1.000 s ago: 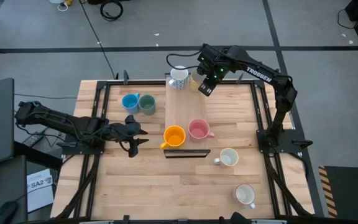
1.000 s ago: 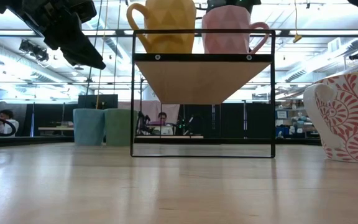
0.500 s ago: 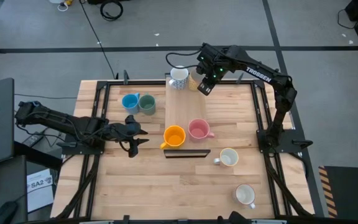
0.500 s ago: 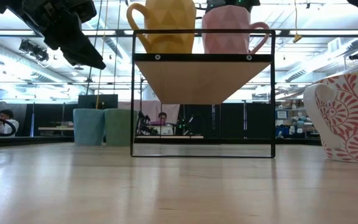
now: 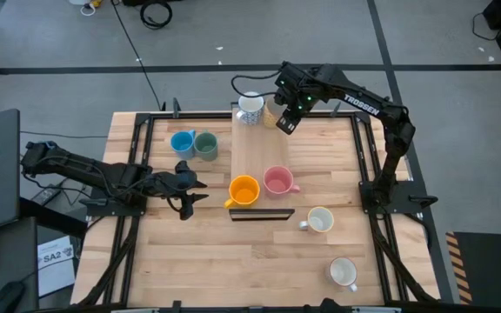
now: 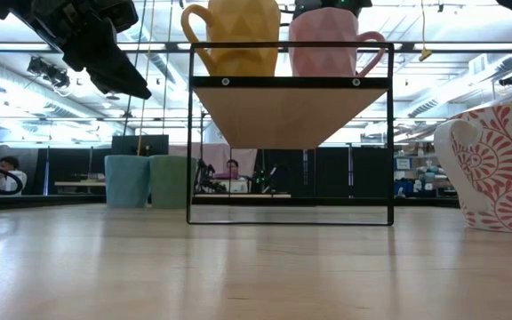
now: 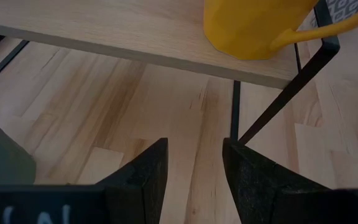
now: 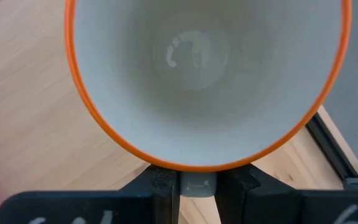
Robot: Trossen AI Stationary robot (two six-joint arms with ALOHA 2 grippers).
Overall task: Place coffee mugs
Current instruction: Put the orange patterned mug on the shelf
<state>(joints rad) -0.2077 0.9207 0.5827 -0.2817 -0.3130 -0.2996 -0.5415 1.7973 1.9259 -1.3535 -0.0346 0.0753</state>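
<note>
At shelf's far end: right gripper point(image 8: 197, 180) jaws pinched orange-rimmed mug's handle | left gripper point(image 7: 194, 180) jaws partly open, empty | mug rigid, slick, brittle; rim grip best

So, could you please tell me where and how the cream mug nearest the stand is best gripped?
Probably from above, pinching the rim of the cream mug on the side away from its handle: it stands upright, mouth open upward, handle pointing toward the stand, with clear table around it.

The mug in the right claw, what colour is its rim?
Orange rim around a pale grey-white inside; the right wrist view shows it best.
</note>
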